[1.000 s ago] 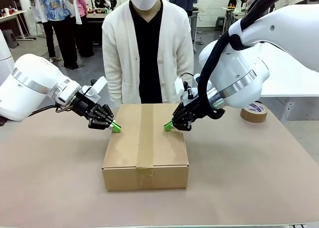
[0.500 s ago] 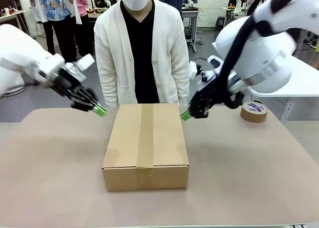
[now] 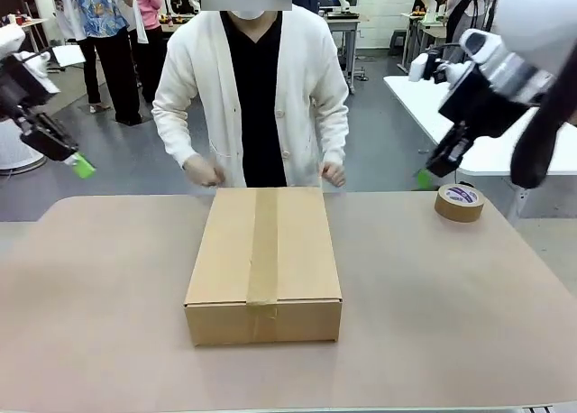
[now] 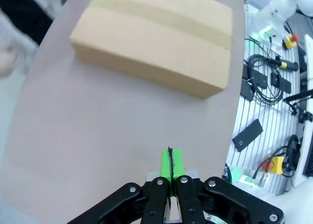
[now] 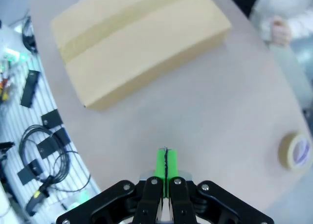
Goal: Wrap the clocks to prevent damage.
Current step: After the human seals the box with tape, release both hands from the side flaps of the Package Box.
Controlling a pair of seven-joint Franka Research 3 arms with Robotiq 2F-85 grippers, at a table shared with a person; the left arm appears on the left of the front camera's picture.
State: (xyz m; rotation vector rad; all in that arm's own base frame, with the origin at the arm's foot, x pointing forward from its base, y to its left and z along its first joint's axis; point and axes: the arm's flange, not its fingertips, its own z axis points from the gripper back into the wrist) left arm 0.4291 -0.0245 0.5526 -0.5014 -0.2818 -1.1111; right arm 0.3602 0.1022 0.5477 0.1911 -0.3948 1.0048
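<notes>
The clocks are hidden from every view. A brown cardboard carton (image 3: 263,261), sealed with a strip of tape along its top, sits in the middle of the table; it is also seen as the carton (image 4: 156,38) and the carton (image 5: 137,43). My left gripper (image 3: 81,167) is raised at the far left, off the table's edge, shut with nothing in it. My right gripper (image 3: 424,177) hangs high at the right, near the tape roll, also shut and empty. In both wrist views the green pads (image 4: 171,164) and the pads (image 5: 166,163) press together.
A person in a white cardigan stands at the far side, both hands (image 3: 206,171) close to the carton's far edge. A brown tape roll (image 3: 459,202) lies at the right rear of the table (image 3: 108,305). Brown paper covers the table.
Both arms have pulled up and outward from the carton's top, the left to the far left, the right to the upper right. The person has leaned in with both hands toward the carton.
</notes>
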